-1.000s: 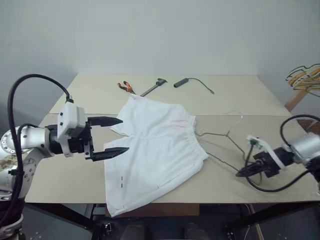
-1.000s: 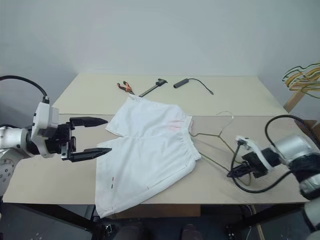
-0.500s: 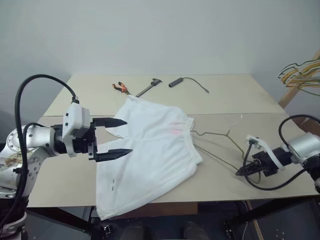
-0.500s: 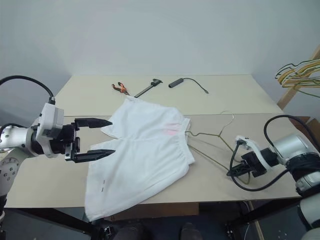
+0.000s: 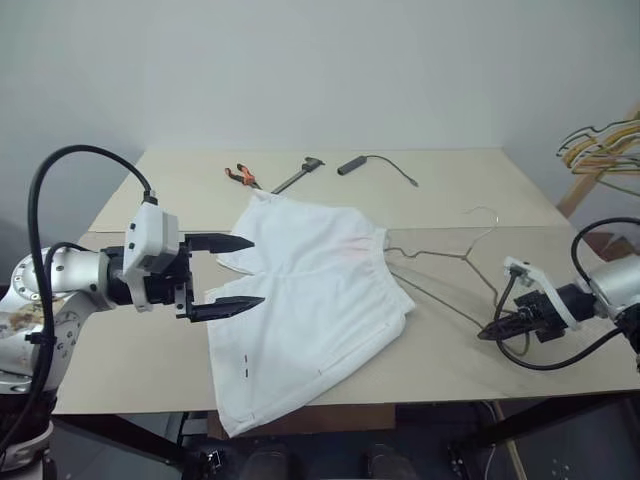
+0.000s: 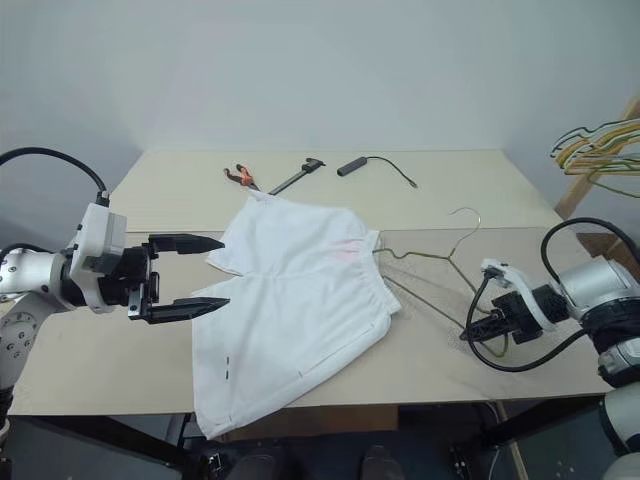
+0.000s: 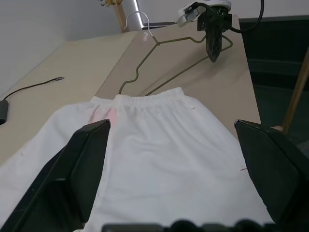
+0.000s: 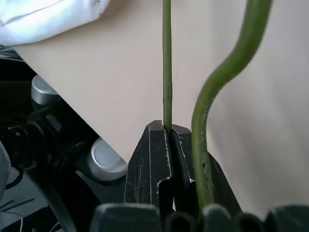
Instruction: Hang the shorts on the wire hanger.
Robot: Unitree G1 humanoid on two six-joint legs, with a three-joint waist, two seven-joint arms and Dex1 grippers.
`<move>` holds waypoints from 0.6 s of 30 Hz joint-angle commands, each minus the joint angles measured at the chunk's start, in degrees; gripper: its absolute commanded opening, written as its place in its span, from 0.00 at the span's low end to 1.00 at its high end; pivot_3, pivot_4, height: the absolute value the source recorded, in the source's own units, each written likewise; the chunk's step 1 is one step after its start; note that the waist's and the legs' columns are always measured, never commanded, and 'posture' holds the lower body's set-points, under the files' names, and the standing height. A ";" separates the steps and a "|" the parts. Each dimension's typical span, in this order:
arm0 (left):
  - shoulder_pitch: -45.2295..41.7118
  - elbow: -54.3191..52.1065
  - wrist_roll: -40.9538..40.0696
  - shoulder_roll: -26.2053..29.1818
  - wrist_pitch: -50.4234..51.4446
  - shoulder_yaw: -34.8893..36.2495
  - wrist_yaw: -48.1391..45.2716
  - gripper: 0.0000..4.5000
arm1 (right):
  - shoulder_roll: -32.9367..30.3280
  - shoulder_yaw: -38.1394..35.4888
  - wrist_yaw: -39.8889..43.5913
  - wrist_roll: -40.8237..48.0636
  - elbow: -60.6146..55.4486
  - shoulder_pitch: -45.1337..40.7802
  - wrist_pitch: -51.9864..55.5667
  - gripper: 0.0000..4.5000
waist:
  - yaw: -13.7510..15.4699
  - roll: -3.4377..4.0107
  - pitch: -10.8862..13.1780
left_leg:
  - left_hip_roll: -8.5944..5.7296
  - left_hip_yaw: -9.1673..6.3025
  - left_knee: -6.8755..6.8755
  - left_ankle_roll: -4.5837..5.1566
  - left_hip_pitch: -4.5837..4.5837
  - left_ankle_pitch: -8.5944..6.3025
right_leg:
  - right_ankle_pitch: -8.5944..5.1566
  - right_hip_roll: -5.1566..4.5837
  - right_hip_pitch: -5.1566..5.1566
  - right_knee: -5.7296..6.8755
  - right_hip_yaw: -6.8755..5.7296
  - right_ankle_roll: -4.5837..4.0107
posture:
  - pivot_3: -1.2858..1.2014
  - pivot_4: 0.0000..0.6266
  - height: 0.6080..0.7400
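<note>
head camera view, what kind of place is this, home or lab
Most likely a lab or test workspace, not a home: a bare beige worktable against a plain white wall, orange-handled pliers and a black clamp tool on it, and a bunch of yellowish wire hangers beside it.

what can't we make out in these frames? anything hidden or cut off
- Wire hanger: the end nearest the shorts runs under the waistband in the eye views, so how far it reaches inside is hidden.
- Bunch of hangers: cut off by the right edge of the eye views.
- Shorts' lower hem: hangs past the table front edge; cut off by the bottom edge in the left wrist view.
- Tools at the far edge: too small to make out in fine detail.
</note>
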 commanded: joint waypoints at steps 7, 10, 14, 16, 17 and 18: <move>-0.86 -0.44 -0.09 0.20 -0.92 0.40 0.10 1.00 | 5.18 -3.26 2.96 -3.50 4.05 -3.75 -1.25 0.00 | 0.03 0.00 0.00 | -0.02 -0.01 0.00 0.00 -0.02 0.00 | 0.01 0.01 -0.01 0.01 0.01 0.00 | 0.56 0.00 1.00; -0.62 -0.46 -0.14 0.33 -0.88 0.62 0.01 1.00 | 6.04 -4.40 3.09 -3.76 5.29 -4.58 -1.47 0.00 | 0.15 0.00 0.00 | -0.02 -0.02 0.00 0.00 -0.04 0.00 | 0.01 0.00 -0.02 0.01 0.01 0.00 | 0.56 0.00 1.00; -0.07 -0.99 -0.39 0.36 -0.65 0.94 0.17 1.00 | 7.12 -5.47 2.23 -4.92 8.09 -5.98 -2.17 0.00 | 0.20 0.00 0.00 | -0.01 -0.04 0.00 0.00 -0.04 0.00 | 0.01 0.00 0.00 0.01 0.00 0.00 | 0.56 0.00 1.00; 0.28 -1.15 -0.35 0.28 -0.77 1.02 0.20 1.00 | 8.23 -5.85 1.24 -5.83 9.43 -6.56 -2.26 0.00 | 0.18 0.00 0.00 | -0.02 -0.04 0.00 0.00 -0.03 0.00 | 0.01 0.01 0.00 0.01 0.00 0.00 | 0.56 0.00 1.00; 0.32 -1.17 -0.35 0.24 -0.78 0.99 0.26 1.00 | 8.64 -5.90 1.17 -6.28 9.77 -6.64 -2.43 0.00 | 0.17 0.00 0.00 | -0.02 -0.03 0.00 0.00 -0.02 0.00 | 0.01 0.01 0.00 0.01 0.00 0.00 | 0.56 0.00 1.00; 0.34 -1.18 -0.33 0.20 -0.83 0.99 0.30 1.00 | 9.13 -5.77 1.08 -6.78 9.99 -6.65 -2.54 0.00 | 0.16 0.00 0.00 | -0.02 -0.03 0.00 -0.01 -0.02 0.00 | 0.01 0.02 0.00 0.02 0.00 0.00 | 0.56 0.00 1.00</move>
